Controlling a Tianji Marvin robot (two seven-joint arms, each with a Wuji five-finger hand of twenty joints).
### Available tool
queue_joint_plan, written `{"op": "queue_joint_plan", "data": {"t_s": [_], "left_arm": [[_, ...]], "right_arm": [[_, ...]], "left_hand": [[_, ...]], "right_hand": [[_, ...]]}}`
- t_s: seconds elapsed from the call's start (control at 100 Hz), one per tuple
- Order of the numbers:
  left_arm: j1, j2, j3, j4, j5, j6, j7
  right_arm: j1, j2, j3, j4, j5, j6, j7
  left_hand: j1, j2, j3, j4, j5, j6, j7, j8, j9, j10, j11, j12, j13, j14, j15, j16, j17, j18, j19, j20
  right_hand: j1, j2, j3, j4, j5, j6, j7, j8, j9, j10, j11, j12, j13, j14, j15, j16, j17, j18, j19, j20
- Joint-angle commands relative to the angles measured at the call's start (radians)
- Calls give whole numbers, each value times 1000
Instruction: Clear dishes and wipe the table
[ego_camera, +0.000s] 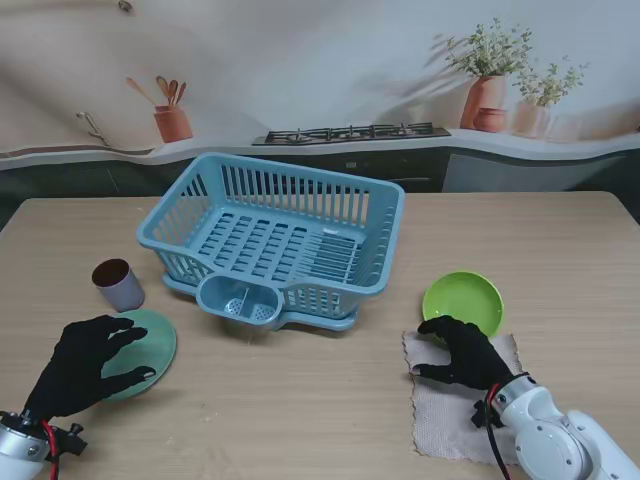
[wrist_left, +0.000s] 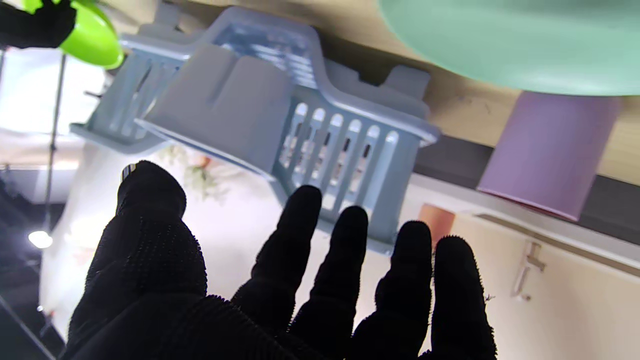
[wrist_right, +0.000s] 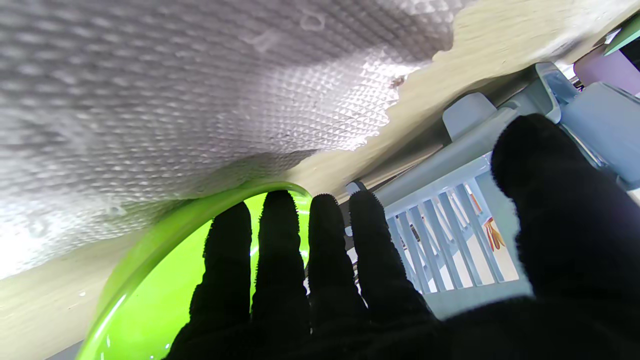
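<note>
Black-gloved, our left hand (ego_camera: 85, 362) hovers spread above the pale green round plate (ego_camera: 150, 345); our right hand (ego_camera: 462, 350), fingers apart, overlaps the beige textured cloth (ego_camera: 448, 420), fingertips at the lime green plate (ego_camera: 465, 300).

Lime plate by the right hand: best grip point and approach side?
Take the lime plate by its near rim, coming from the cloth side. It lies flat, so only the raised rim gives purchase, probably thumb under, fingers over. The right hand already sits at that edge.
</note>
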Motion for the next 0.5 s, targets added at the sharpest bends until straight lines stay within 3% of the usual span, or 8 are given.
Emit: {"op": "queue_joint_plan", "data": {"t_s": [0.0,0.17,0.49], "left_arm": [[18,2,-5,-8,5,17,-10],[19,9,-3,3,45,81,9],[3,26,22,21,50,245,-82]], "right_arm": [[-4,0,-1,-3,-2,-2,16],[0,0,1,-1,-4,-9,14],[2,0,6,1,-6,-20,13]], "left_hand": [[-35,-2,-5,4,-45,14,-36,-14,-35,-10,-19,-24,-35,-30,-22,-19,-19,-26,-35,-27],[-50,-9,-16,3,-58,26,-52,-16,-60,-8,-31,-30,-60,-35,-45,-28,-32,-18,-33,-27],[-86,7,-59,-1,-119,45,-86,-36,-152,-19,-73,-56,-155,-75,-130,-69,-63,-83,-169,-98]], "right_hand": [[-5,-27,-6,31,-22,2,11,-8,-19,-2,13,4,-18,-15,22,9,2,-20,19,-6],[-7,-27,-10,31,-19,1,10,-8,-6,-1,14,4,-18,-15,22,9,2,-22,17,-7],[-7,-26,-11,33,-14,1,8,-10,-5,-1,13,6,-18,-15,22,9,2,-22,15,-6]]}}
